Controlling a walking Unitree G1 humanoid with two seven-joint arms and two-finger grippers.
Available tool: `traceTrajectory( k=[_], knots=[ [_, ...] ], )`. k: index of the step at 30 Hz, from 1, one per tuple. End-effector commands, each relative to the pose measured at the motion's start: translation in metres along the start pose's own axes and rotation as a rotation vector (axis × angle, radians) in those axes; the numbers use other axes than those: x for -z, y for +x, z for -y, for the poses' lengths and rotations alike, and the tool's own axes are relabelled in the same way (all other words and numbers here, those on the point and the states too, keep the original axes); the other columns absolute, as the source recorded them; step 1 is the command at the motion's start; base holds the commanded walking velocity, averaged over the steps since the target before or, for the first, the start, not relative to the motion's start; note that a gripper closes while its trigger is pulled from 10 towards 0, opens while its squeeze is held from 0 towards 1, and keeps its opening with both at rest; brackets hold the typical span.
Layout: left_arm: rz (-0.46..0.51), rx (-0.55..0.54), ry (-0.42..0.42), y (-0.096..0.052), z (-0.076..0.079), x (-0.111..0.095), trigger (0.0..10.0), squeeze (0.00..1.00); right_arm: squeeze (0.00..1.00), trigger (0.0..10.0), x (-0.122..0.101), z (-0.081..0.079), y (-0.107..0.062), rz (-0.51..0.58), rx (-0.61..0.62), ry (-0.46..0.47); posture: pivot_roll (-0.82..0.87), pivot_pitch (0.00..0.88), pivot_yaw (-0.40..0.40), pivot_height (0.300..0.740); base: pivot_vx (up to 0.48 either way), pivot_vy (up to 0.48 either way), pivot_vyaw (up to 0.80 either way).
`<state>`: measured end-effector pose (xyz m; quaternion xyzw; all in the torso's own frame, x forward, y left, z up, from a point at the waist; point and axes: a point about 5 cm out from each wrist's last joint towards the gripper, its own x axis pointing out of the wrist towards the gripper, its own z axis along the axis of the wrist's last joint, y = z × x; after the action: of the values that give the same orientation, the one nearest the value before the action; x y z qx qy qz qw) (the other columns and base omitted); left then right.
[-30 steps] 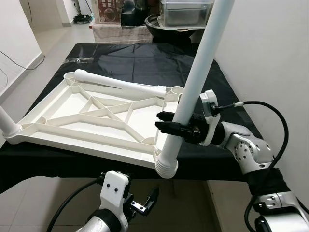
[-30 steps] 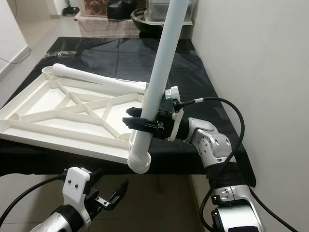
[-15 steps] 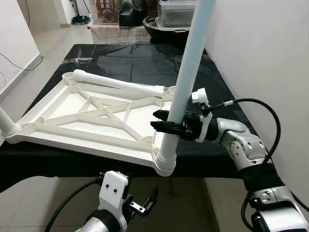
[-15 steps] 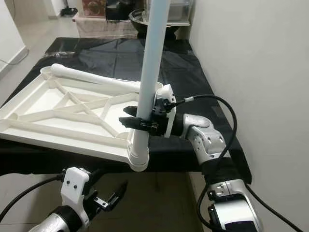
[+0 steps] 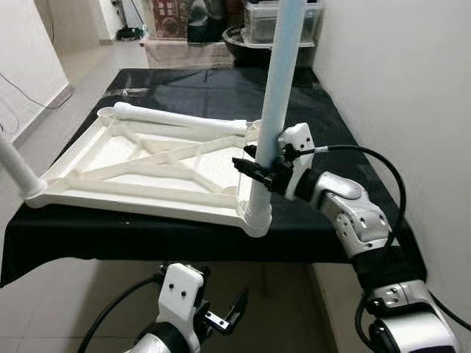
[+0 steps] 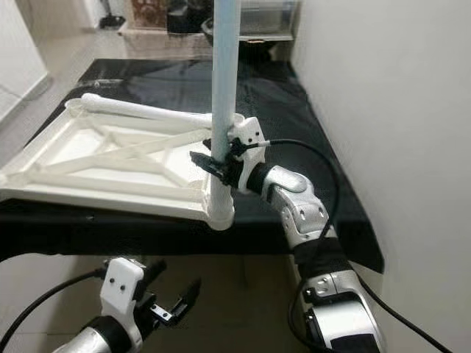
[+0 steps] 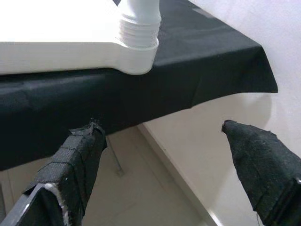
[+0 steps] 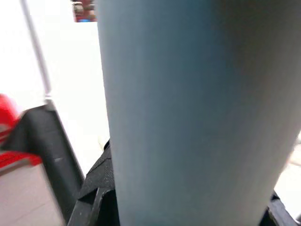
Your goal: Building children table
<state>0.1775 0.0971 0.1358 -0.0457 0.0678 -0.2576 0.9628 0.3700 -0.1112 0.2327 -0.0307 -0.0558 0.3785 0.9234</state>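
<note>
The right gripper is clamped around the pale blue table leg, gripping it a short way above its foot, and the right wrist view shows that tube pressed up close between the black fingers. The leg stands nearly upright, its threaded white end sitting in the near right corner socket of the upturned white tabletop, which lies rib-side up on the black-covered table. Whether the threads have bitten or the leg merely rests in the socket cannot be told from here.

Just off the near table edge, the left gripper hangs with its fingers spread wide and nothing between them; its wrist camera looks across at that same corner and the ribbed collar of the leg.

So where does the build stand? One white leg rises at the near left corner, apparently fitted. This blue one looks to be going in now. Another white leg lies loose along the far rim, waiting, and the far left socket is open. Judging by that, roughly half the legs remain, then the table needs turning upright.
</note>
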Motion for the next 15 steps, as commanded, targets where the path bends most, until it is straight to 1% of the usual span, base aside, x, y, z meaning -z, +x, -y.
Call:
traceTrajectory(
  k=[1, 2, 3, 4, 5, 6, 11, 13, 15],
  knots=[
    [-0.019, -0.002, 0.009, -0.002, 0.000, 0.002, 10.0, 0.00, 0.00, 10.0, 0.022, 0.010, -0.006, -0.103, 0.105, 0.007, 0.09, 0.162, -0.042, 0.740, 0.000, 0.000, 0.00],
    [-0.019, -0.003, 0.010, -0.002, 0.000, 0.002, 10.0, 0.00, 0.00, 10.0, 0.023, 0.015, -0.005, -0.104, 0.167, 0.009, 0.09, 0.163, -0.044, 0.740, 0.000, 0.000, 0.00],
    [-0.019, -0.005, 0.011, -0.001, 0.000, 0.002, 10.0, 0.00, 0.00, 10.0, 0.023, 0.018, -0.003, -0.095, 0.214, 0.034, 0.09, 0.163, -0.046, 0.740, 0.000, 0.000, 0.00],
    [-0.019, -0.005, 0.011, -0.001, 0.000, 0.002, 10.0, 0.00, 0.00, 10.0, 0.023, 0.018, -0.003, -0.095, 0.214, 0.034, 0.09, 0.163, -0.046, 0.740, 0.000, 0.000, 0.00],
    [-0.019, -0.008, 0.014, -0.001, 0.000, 0.001, 10.0, 0.00, 0.00, 10.0, 0.022, 0.014, 0.000, -0.074, 0.195, 0.071, 0.09, 0.161, -0.049, 0.740, 0.000, 0.000, 0.00],
    [-0.020, -0.008, 0.015, -0.001, 0.000, 0.001, 10.0, 0.00, 0.00, 10.0, 0.022, 0.012, 0.001, -0.068, 0.171, 0.084, 0.09, 0.161, -0.049, 0.740, 0.000, 0.000, 0.00],
    [-0.019, -0.009, 0.018, -0.001, 0.000, 0.001, 10.0, 0.00, 0.00, 10.0, 0.021, 0.009, 0.001, -0.060, 0.167, 0.083, 0.09, 0.161, -0.048, 0.740, 0.000, 0.000, 0.00],
    [-0.011, -0.014, 0.022, 0.000, 0.000, 0.000, 10.0, 0.00, 0.00, 10.0, 0.025, 0.025, -0.001, -0.093, 0.398, 0.070, 0.08, 0.159, -0.049, 0.740, 0.000, 0.000, 0.00],
    [-0.011, -0.014, 0.022, 0.000, 0.000, 0.000, 10.0, 0.00, 0.00, 10.0, 0.025, 0.025, -0.001, -0.093, 0.398, 0.070, 0.08, 0.159, -0.049, 0.740, 0.000, 0.000, 0.00]
  ],
)
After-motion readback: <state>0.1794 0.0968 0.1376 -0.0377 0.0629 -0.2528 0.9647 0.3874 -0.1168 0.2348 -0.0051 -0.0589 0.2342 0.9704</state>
